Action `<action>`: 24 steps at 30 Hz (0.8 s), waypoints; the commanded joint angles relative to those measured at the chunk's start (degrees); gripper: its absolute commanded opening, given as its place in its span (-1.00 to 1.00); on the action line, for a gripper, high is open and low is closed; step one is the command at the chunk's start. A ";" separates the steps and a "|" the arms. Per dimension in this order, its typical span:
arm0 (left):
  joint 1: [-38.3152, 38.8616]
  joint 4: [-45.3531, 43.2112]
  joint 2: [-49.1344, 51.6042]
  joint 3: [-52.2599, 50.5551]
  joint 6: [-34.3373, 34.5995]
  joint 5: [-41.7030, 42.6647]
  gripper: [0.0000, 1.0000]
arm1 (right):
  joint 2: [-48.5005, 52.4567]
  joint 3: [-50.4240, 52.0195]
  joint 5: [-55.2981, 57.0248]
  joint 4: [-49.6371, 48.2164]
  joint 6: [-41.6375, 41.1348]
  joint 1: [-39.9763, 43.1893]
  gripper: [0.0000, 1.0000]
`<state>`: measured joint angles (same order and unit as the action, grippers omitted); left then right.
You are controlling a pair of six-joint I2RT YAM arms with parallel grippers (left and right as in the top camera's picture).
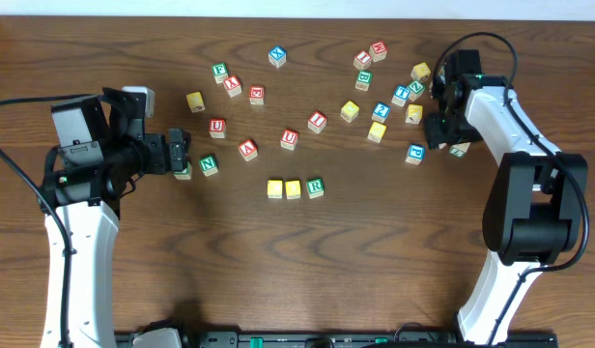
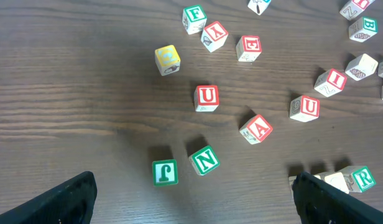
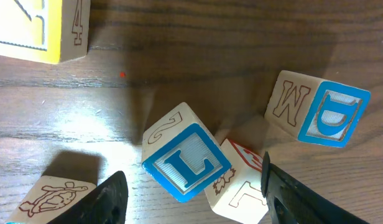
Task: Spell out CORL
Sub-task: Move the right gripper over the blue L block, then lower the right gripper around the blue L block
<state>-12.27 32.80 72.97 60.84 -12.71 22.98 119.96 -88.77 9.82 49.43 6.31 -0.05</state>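
The blue L cube (image 3: 186, 163) sits on the counter (image 1: 375, 271) at the far right of the scattered blocks, turned at an angle. It touches a red-edged cube (image 3: 238, 190), and a blue D cube (image 3: 333, 115) is near. The right end effector (image 3: 193, 177) straddles it, released, with a gap showing between its left finger and the cube. Well apart, at mid-counter, two yellow cubes (image 1: 274, 188) (image 1: 293, 189) and the green R cube (image 1: 315, 188) stand side by side in a row. The left end effector (image 2: 193, 186) hangs fully released above a green N cube (image 2: 204, 160) and a green J cube (image 2: 165, 172), grasping nothing.
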 commanded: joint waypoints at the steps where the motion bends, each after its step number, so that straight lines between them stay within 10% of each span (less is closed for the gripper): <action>1: -0.20 0.00 0.13 0.02 -0.57 -0.13 0.98 | -0.66 -0.04 -0.52 0.26 0.61 0.33 0.29; 24: -0.20 0.00 0.13 0.02 -0.57 -0.11 0.98 | -4.59 -0.15 -0.55 -0.63 0.63 -1.55 0.37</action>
<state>-12.27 32.80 72.97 60.84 -12.71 22.96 118.13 -88.77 9.65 49.25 6.55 -1.28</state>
